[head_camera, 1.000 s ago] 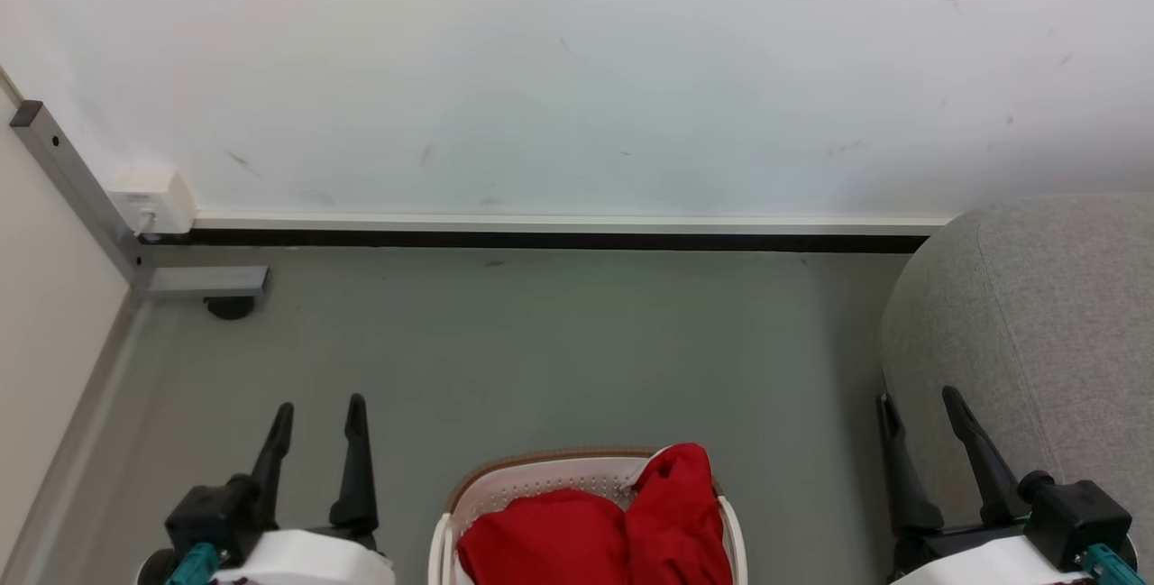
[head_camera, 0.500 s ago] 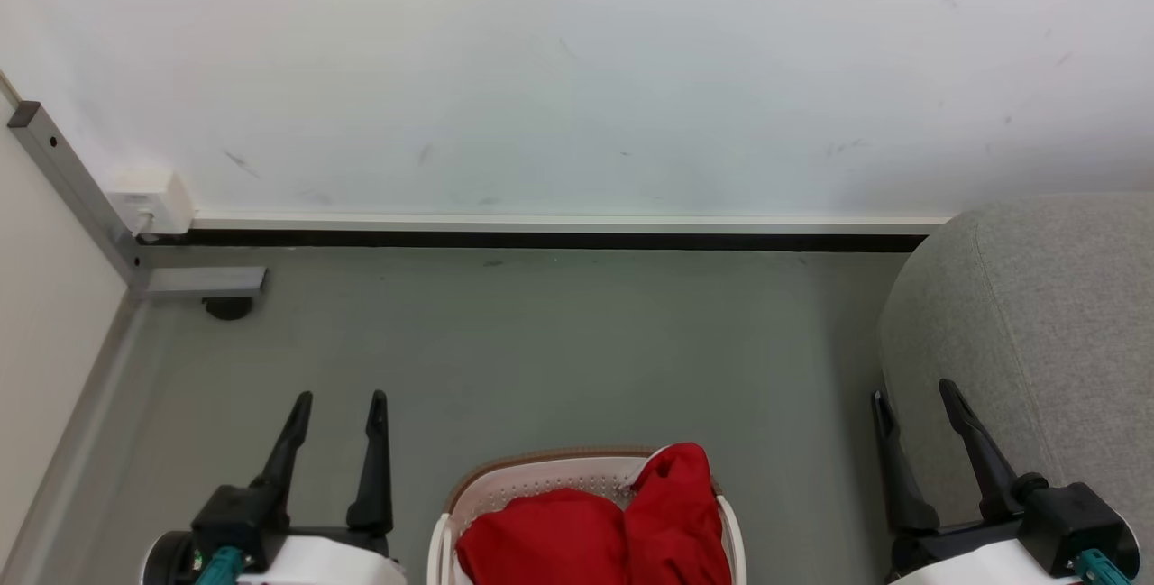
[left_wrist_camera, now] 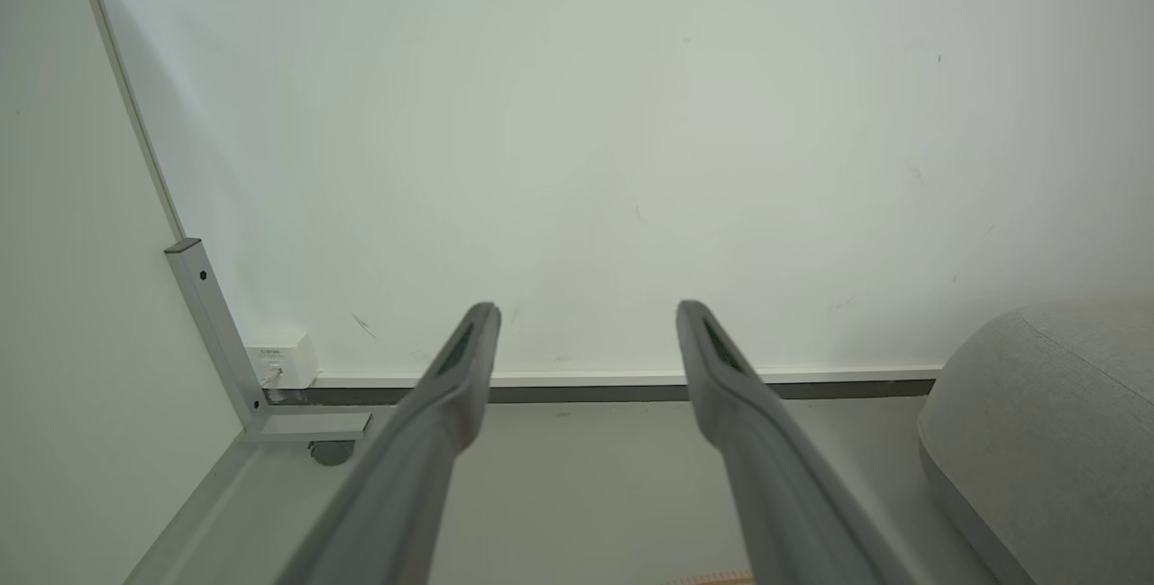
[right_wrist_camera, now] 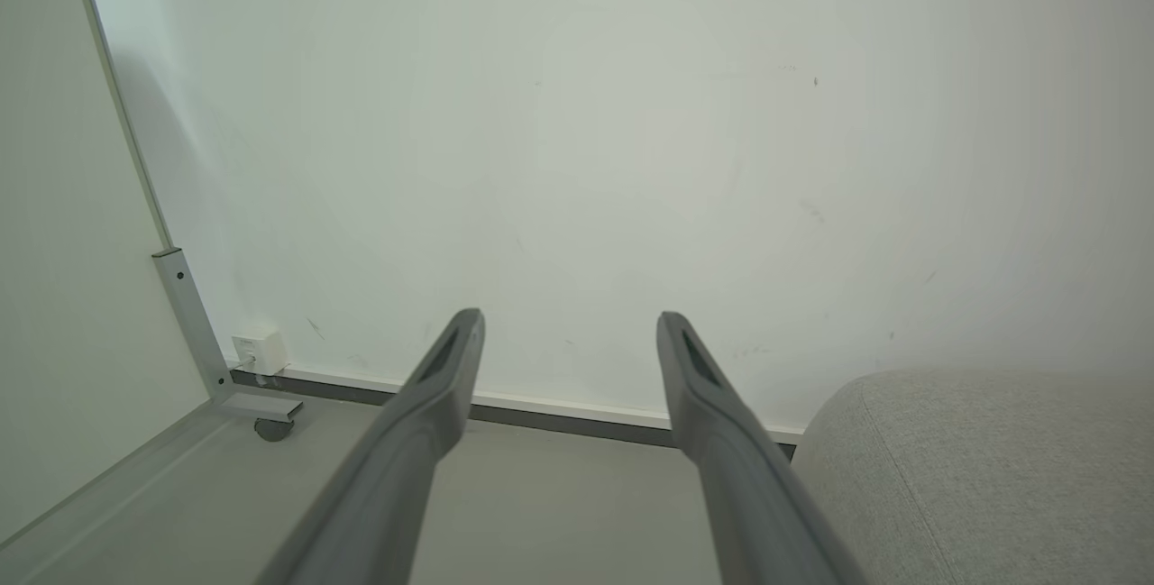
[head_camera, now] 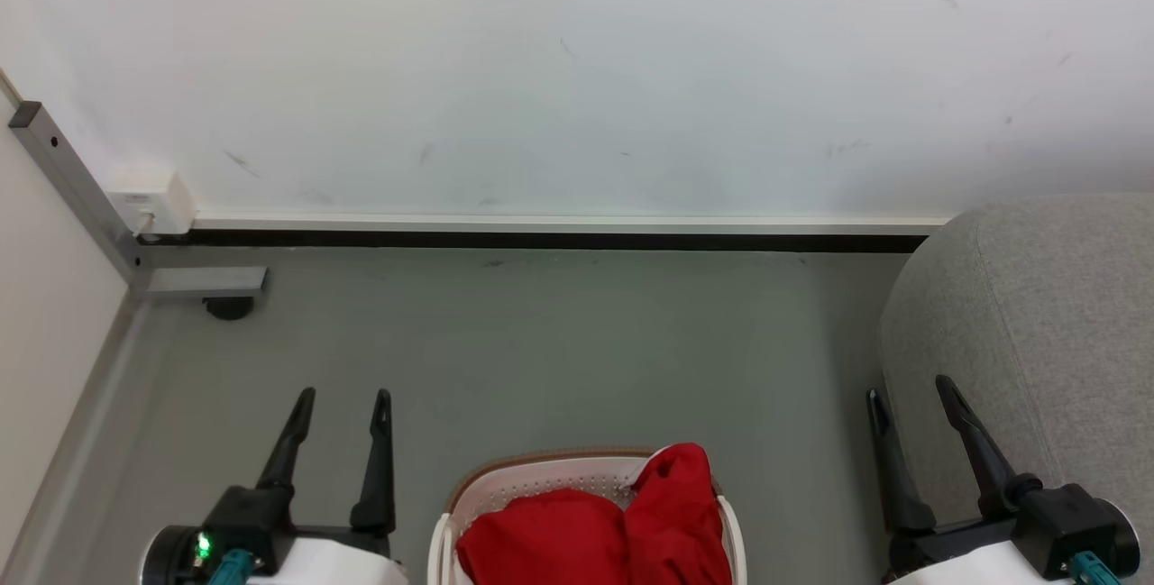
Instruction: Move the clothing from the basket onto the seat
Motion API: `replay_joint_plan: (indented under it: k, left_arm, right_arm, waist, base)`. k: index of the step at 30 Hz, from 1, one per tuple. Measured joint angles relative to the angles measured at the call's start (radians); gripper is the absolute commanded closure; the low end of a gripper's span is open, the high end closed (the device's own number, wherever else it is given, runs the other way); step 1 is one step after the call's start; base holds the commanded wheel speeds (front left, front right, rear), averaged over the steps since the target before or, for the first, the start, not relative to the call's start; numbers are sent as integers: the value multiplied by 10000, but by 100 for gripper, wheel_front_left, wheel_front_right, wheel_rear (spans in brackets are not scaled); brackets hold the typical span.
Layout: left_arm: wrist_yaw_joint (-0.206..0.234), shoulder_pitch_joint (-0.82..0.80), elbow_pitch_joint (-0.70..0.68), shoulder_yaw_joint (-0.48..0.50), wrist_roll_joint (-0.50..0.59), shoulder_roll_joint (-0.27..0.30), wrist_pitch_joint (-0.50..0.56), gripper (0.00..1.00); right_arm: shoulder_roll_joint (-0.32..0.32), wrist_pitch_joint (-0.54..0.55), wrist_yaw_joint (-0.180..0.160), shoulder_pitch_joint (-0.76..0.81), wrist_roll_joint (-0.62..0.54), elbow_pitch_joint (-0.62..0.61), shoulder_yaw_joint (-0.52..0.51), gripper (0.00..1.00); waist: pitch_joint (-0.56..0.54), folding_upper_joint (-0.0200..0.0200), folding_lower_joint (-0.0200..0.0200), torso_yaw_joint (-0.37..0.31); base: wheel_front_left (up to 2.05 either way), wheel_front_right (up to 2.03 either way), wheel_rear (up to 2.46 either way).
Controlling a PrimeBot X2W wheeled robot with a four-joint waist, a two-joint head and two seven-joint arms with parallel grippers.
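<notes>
Bright red clothing (head_camera: pixel 595 535) is heaped in the white basket (head_camera: pixel 541 479) with a brown rim, at the bottom centre of the head view on the floor. The light grey seat (head_camera: pixel 1046 324) rises at the right; its rounded end also appears in the left wrist view as the seat (left_wrist_camera: pixel 1046 423) and in the right wrist view as the seat (right_wrist_camera: pixel 983 468). My left gripper (head_camera: pixel 344 397) stands open left of the basket, holding nothing; its fingers (left_wrist_camera: pixel 455 387) point at the wall. My right gripper (head_camera: pixel 906 387) is open beside the seat's end, empty.
A white wall (head_camera: pixel 577 71) with a dark baseboard (head_camera: pixel 541 241) runs across the back. A grey metal post and foot with a caster (head_camera: pixel 203 283) and a white socket box (head_camera: pixel 149 197) sit in the left corner. Grey floor (head_camera: pixel 559 351) lies ahead of the basket.
My left gripper has shifted a little to the right, nearer the basket. My right gripper has edged slightly up and left. Basket and clothing have not moved.
</notes>
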Motion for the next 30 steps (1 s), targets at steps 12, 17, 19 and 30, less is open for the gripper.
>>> replay_joint_plan:
  k: [12,17,19,30]
  left_arm:
    - [-128,-36,42,94,-13,-31,0,0]
    - [-140,-36,73,109,-52,-36,0,0]
    - [-140,-36,73,113,-71,-38,0,0]
    - [-282,-161,125,140,-188,-44,-2,0]
  right_arm:
    - [0,-2,0,-31,173,6,21,0]
    - [0,-2,0,-34,182,13,52,0]
    - [0,-2,0,-36,196,15,71,0]
    - [6,-2,0,-247,290,21,182,0]
  waist:
    - [52,0,0,20]
    - [61,0,0,18]
    - [78,0,0,11]
    - [416,0,0,-329]
  base:
    - [0,0,0]
    - [0,0,0]
    - [0,0,0]
    - [0,0,0]
